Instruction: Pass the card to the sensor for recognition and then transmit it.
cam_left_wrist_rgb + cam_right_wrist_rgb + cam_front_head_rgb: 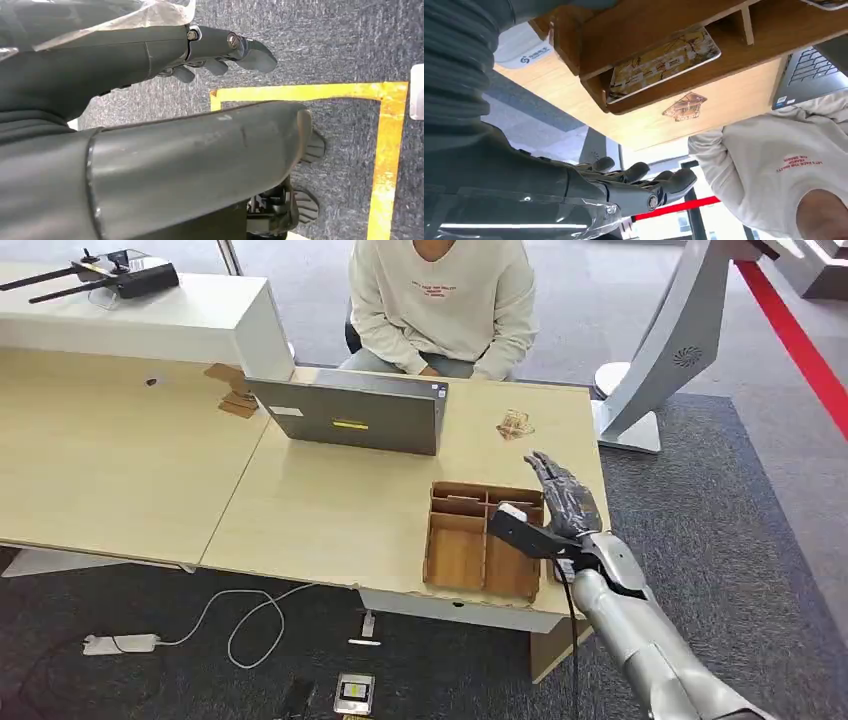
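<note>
The right hand (562,502) waits beside the wooden tray (455,555), fingers spread, holding nothing

The card (663,61) stands leaning in the tray slot just beside it, easy to reach; the left hand (220,52) hangs loose, holding nothing

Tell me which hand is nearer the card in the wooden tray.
Right. The right hand hovers at the wooden tray, just beside the card. The left hand hangs low over the carpet.

Light wooden table (130,470), white counter (150,325) behind it, dark grey carpet (730,510), red line (795,340) on the floor, yellow tape (387,150) on carpet
</note>
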